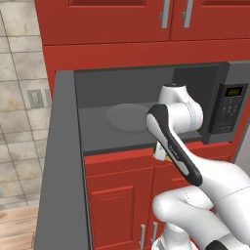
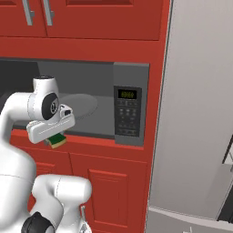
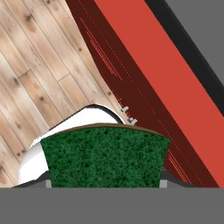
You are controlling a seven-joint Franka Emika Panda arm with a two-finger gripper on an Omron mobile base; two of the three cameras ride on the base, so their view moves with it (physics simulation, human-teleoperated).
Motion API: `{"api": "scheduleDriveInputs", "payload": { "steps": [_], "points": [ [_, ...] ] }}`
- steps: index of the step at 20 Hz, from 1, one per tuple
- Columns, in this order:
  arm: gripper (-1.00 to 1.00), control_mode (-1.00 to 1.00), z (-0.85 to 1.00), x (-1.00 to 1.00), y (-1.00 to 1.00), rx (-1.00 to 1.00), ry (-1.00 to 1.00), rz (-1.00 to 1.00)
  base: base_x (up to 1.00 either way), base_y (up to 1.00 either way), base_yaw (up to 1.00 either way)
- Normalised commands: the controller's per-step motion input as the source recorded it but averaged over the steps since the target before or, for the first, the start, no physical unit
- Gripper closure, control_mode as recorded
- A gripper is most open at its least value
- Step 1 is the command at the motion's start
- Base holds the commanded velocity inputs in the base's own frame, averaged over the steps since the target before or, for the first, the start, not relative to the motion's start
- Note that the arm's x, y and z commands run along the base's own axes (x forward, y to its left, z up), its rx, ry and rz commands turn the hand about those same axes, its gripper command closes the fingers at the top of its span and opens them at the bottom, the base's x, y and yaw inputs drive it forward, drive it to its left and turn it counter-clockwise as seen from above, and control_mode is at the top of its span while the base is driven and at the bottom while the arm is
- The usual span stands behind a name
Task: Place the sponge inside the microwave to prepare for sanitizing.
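Red cabinet fronts (image 2: 109, 182) fill my base views, pale wood flooring (image 3: 35, 74) running across my hand view's left. At centre, the dark grey built-in microwave (image 2: 129, 113) stands open, its round grey turntable (image 1: 128, 117) bare. My gripper (image 2: 54, 138) is clamped half-wide on the flat green-topped, yellow-backed sponge (image 3: 105, 155), just below the cavity's front edge.

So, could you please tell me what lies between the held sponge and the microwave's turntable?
Only bare grey microwave floor; the right base view shows sponge just below its front edge, turntable deeper inside.
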Motion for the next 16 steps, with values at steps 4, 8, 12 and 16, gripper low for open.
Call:
{"api": "scheduleDriveInputs", "payload": {
  "steps": [4,8,12,16],
  "points": [
    [1.00,1.00,0.00,0.00,0.00,0.00,0.00,0.00,0.00,0.00,0.00],
    [1.00,1.00,0.00,0.00,0.00,0.00,0.00,0.00,0.00,0.00,0.00],
    [1.00,1.00,0.00,0.00,0.00,0.00,0.00,0.00,0.00,0.00,0.00],
    [1.00,1.00,0.00,0.00,0.00,0.00,0.00,0.00,-0.02,0.00,0.00]
  ]
}}
